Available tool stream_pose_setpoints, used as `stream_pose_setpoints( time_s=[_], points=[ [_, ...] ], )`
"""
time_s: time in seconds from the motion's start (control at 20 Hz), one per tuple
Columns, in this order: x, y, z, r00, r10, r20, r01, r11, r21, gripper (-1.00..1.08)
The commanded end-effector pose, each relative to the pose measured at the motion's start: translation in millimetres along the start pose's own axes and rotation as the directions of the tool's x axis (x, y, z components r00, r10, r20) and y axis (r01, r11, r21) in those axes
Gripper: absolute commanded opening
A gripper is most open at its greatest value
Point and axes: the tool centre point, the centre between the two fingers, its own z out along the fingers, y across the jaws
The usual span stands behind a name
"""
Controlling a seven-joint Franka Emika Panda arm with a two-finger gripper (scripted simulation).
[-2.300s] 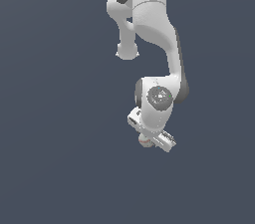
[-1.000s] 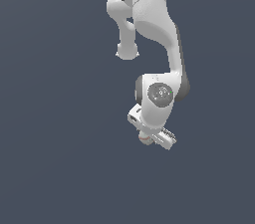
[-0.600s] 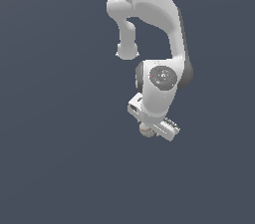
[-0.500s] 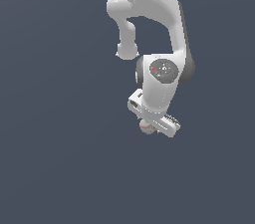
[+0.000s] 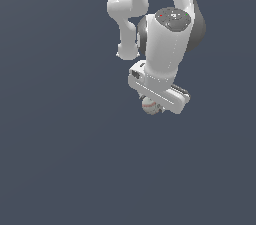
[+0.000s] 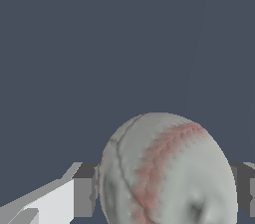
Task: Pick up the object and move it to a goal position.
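I see the dark slate-blue surface (image 5: 60, 159) filling the whole scene, plain and even. Over it, in the exterior view, my white arm (image 5: 167, 39) folds down from the upper edge, its wrist block pointing downward toward the exterior view's right of centre. Under the wrist sits the gripper (image 5: 152, 106), its flat white body tilted. The ball (image 5: 148, 105) peeks out just beneath that body, only its top partly hidden by it. In the wrist view the ball (image 6: 167, 170) looms large, off-white with a red stitched seam, and a grey finger (image 6: 83, 195) presses against each flank: I read the claw as clamped on the ball.
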Motion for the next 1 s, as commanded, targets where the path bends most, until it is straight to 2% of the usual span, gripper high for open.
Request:
stream_pose_setpoints(
  time_s=[0.0,0.6,0.95],
  points=[
    [-8.1,6.7,-28.8,1.000,0.000,-0.002,0.000,1.000,0.002,-1.00],
    [-47.3,37.7,-164.1,1.000,0.001,-0.003,-0.001,1.000,0.001,-1.00],
    [-63.8,49.6,-224.1,1.000,0.001,-0.004,-0.001,1.000,0.001,-1.00]
  ],
)
